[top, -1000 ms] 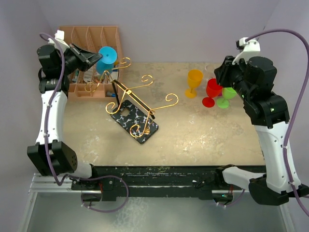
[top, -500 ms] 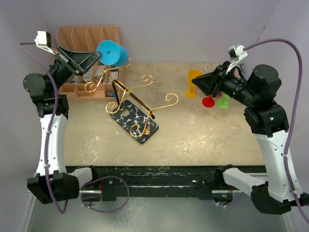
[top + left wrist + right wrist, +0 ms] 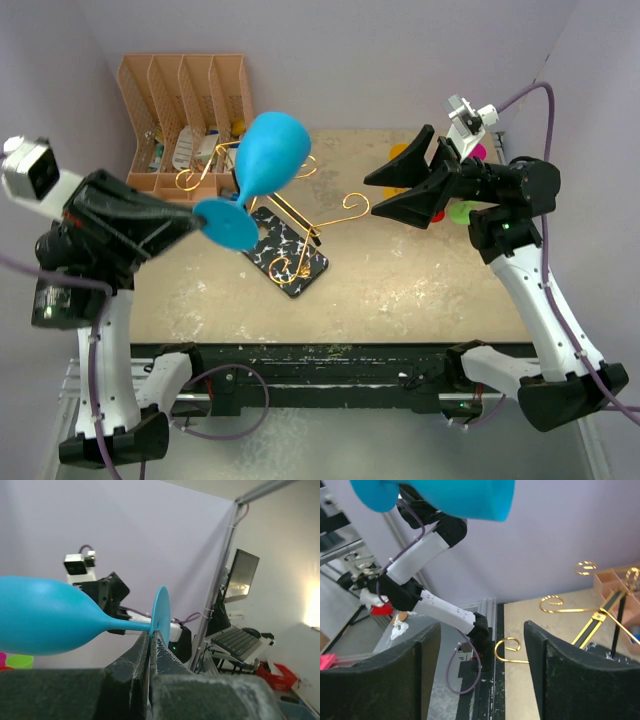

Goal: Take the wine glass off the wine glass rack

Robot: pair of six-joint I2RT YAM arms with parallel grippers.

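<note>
My left gripper (image 3: 200, 222) is shut on the round foot of a blue wine glass (image 3: 270, 152). The glass lies tilted, high in the air above the rack, its bowl pointing to the far right. In the left wrist view the fingertips (image 3: 150, 639) pinch the edge of the foot of the blue glass (image 3: 45, 615). The wine glass rack (image 3: 285, 255), gold wire on a black marbled base, stands mid-table with no glass on it. My right gripper (image 3: 370, 196) hangs open and empty, right of the rack, pointing left. In its wrist view the right gripper (image 3: 480, 630) looks past a gold scroll (image 3: 507, 650).
An orange-brown slotted organiser (image 3: 185, 75) with small items sits at the far left. Behind my right arm stand an orange glass (image 3: 399, 153), a green one (image 3: 462, 212) and a pink one (image 3: 479, 152), all partly hidden.
The left arm has raised the blue glass from the organiser's side and swung it towards the middle. The right gripper has left the red glass, opened wide and turned left.
</note>
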